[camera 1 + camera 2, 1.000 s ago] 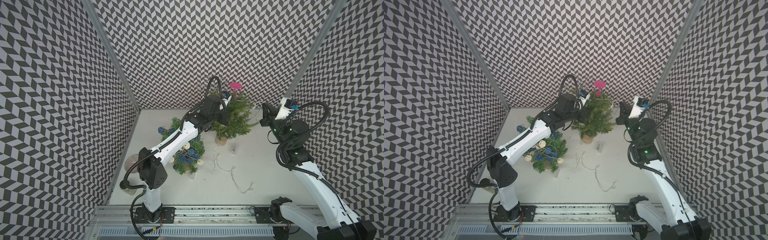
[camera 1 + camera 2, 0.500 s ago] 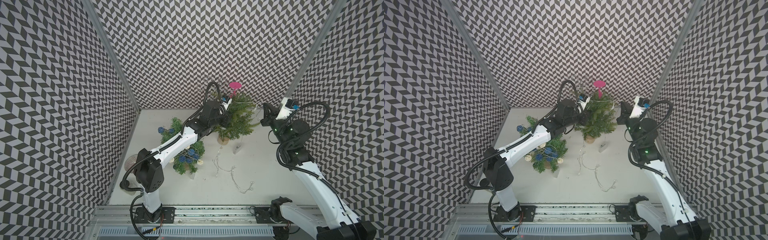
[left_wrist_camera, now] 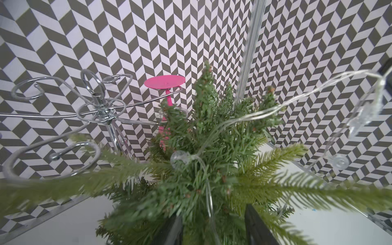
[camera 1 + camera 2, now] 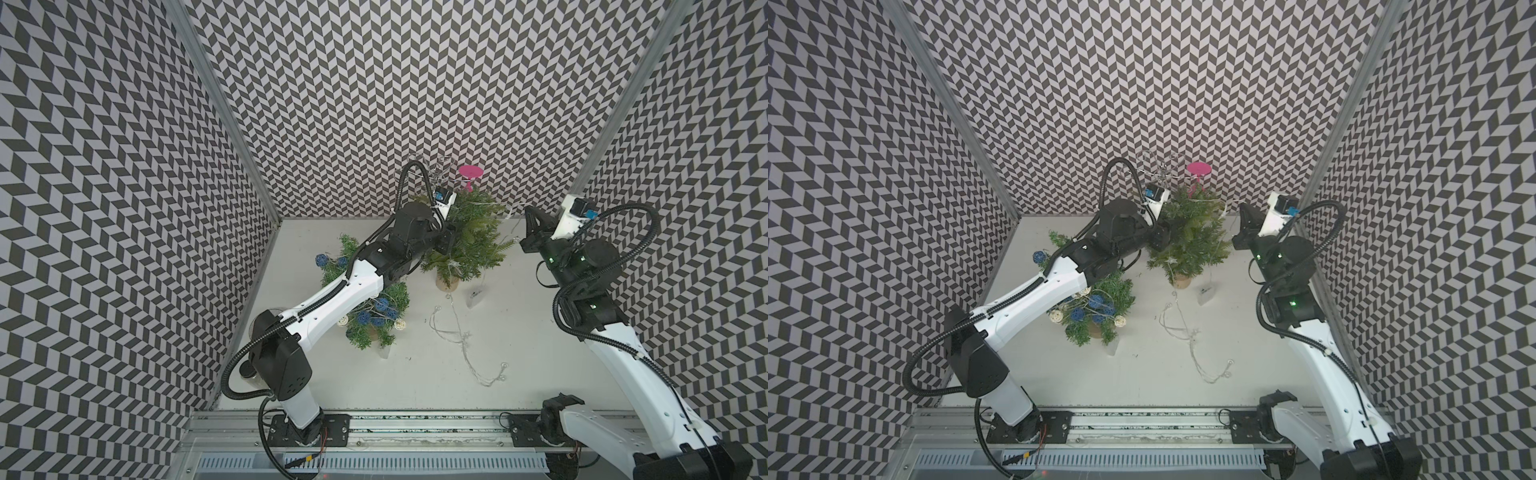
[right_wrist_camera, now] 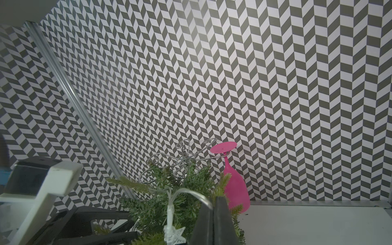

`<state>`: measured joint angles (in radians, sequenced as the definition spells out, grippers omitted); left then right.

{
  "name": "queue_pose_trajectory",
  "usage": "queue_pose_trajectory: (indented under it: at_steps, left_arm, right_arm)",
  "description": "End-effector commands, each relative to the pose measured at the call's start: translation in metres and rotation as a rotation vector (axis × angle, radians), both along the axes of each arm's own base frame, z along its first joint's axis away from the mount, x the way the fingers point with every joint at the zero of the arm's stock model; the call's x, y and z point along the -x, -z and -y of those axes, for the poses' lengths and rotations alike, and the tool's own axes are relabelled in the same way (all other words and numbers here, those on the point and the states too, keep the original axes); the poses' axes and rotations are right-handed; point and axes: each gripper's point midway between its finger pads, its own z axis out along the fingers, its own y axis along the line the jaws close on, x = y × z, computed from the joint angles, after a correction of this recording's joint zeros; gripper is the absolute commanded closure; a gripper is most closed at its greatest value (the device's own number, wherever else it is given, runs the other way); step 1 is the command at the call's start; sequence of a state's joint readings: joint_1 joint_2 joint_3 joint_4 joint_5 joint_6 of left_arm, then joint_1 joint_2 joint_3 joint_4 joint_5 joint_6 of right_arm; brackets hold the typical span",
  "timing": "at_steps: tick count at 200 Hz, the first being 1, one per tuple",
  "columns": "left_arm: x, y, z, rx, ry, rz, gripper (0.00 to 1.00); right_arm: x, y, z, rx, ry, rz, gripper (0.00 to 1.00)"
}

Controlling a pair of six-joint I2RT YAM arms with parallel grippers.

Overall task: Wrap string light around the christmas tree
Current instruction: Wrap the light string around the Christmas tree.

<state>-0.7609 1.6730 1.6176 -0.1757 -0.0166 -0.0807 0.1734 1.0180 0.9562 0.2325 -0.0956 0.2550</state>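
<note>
A small tan pot (image 4: pixel 446 282) holds the bare christmas tree (image 4: pixel 469 245), upright toward 12 o'clock on the white table (image 4: pixel 415 386). At 8 o'clock from it, a second pot (image 4: pixel 1096 330) carries a decorated tree (image 4: pixel 370 328) hung with blue and cream balls. Behind the bare tree, at 12 o'clock against the back wall, a pink goblet (image 5: pixel 235 191) hangs upside down from a wire glass rack (image 3: pixel 99 108); nothing shows inside it. The string light (image 4: pixel 461 332) runs from loose coils on the table at 5 o'clock of the tan pot, up through the branches and off the treetop toward 2 o'clock. The left arm stretches low over the decorated tree, and the left gripper (image 3: pixel 213 214) is pushed into the foliage from 9 o'clock, its jaws spread with needles and a strand of the wire passing between them. The right arm rises from the near edge and bends inward; the right gripper (image 5: pixel 213 205), at 2 o'clock of the tree, has its jaws pressed together, pinching the wire beside a star bulb (image 5: pixel 172 232).
</note>
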Motion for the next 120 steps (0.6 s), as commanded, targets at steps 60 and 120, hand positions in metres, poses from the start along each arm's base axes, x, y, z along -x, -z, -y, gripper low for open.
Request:
queue_pose_trajectory:
  at_steps: [60,120]
  left_arm:
    - [0.012,-0.016,-0.007,0.032,0.003,0.024,0.66]
    - [0.031,-0.01,-0.001,0.035,-0.01,0.022,0.51]
  right_arm:
    - [-0.001,-0.011,0.0,-0.013,-0.01,0.047,1.0]
    - [0.003,-0.019,-0.01,-0.026,-0.073,0.069,1.0]
